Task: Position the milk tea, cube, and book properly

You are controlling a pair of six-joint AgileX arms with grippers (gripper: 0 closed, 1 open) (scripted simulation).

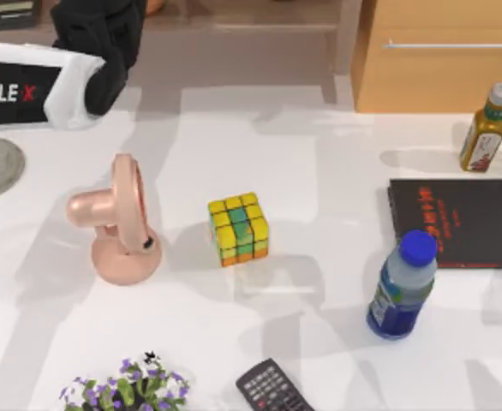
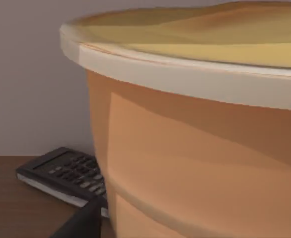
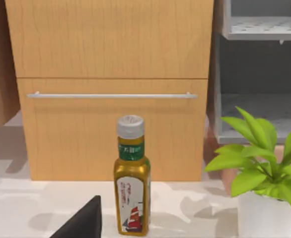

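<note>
While the left arm reaches over the far-left shelf, progress: early, by my judgement, with one item being dealt with and nothing surely finished.
Left gripper (image 1: 105, 38): at the far left, over the brown wooden shelf (image 2: 11, 208) beyond the white table (image 1: 319, 171); whether it grips or stands wide, I cannot tell.
Milk tea: the tall peach-orange tapered container with a cream rim (image 2: 195, 148) stands right up against the left wrist camera, beside a flat black keypad device (image 2: 66, 173) on that shelf; held, or already set down, I cannot tell.
Cube: the yellow, green and orange Rubik's cube (image 1: 238, 229) sits at mid-table, right of the pink desk fan (image 1: 118, 218), untouched; likely to be placed next.
Book: it lies flat on the right side of the table.
Right gripper (image 3: 81, 223): idle at the far right, facing the olive-yellow bottle with a white cap (image 3: 131, 173); its grip cannot be told.
</note>
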